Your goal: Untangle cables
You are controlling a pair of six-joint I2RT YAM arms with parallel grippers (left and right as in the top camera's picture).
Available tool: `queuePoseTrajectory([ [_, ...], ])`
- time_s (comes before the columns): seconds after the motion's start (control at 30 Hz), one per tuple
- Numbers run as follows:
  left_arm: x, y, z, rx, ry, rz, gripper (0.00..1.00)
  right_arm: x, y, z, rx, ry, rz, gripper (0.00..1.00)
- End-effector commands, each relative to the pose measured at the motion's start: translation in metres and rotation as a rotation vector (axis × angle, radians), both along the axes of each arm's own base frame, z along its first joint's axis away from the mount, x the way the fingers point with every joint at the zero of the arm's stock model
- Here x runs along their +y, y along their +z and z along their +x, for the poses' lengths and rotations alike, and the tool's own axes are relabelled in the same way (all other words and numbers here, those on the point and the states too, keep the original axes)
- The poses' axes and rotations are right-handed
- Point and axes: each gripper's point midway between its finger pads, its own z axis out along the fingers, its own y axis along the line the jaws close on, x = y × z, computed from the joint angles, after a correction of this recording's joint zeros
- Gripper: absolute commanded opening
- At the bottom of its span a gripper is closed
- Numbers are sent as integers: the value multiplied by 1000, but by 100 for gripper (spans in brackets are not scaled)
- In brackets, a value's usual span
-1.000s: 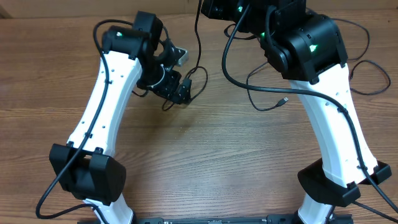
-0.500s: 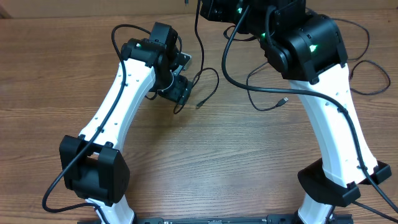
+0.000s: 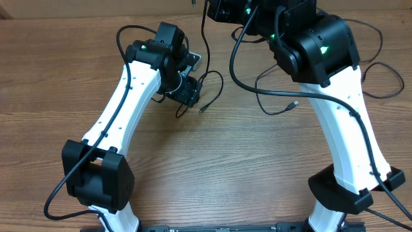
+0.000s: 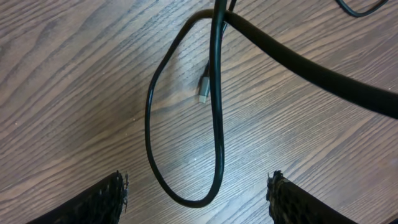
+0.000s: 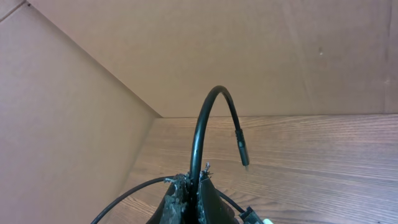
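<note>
Cables [image 3: 293,104]: lying as loose black strands on the wooden table [image 3: 225,167], scattered between the two arms near the far side. Hovering around one thin hanging loop [image 4: 150,118] near its silver plug [image 4: 203,91] with the left gripper [image 4: 198,186], holding its fingers [image 4: 106,200] wide apart and touching nothing. Pinching the same black cable [image 5: 200,130] tight in the closed right gripper [image 5: 189,196], letting it arch upward with its plug end [image 5: 241,148] hanging in the air.
</note>
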Motion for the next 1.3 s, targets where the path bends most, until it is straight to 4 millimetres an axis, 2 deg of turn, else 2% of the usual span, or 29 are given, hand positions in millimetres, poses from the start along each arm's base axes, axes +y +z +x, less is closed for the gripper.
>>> queuePoseTrajectory([
  [0.0, -4, -6, -4, 19, -34, -12, 75, -4, 17, -6, -34, 0, 26, 4],
  [0.33, -4, -27, -14, 57, -40, 0, 72, -4, 18, -6, -38, 0, 28, 4],
  [0.53, -8, -26, -5, 19, -44, -11, 67, -3, 19, -6, -41, 3, 32, 4],
  [0.67, -11, -25, 2, -11, -45, -18, 57, 0, 19, -8, -35, 21, 39, 4],
  [0.77, -11, -26, 3, -13, -45, -19, 53, 0, 19, -8, -34, 23, 40, 4],
  [1.0, -11, -45, 3, 38, -29, -6, 32, 1, 19, -9, -32, 33, 42, 4],
  [1.1, -10, -54, 1, 71, -12, 1, 11, 1, 19, -9, -32, 33, 42, 4],
  [1.13, -10, -54, 1, 74, -1, 1, 7, 1, 19, -9, -32, 32, 42, 4],
  [1.27, -8, -52, 5, 74, 45, -8, 5, 1, 19, -9, -33, 32, 41, 4],
])
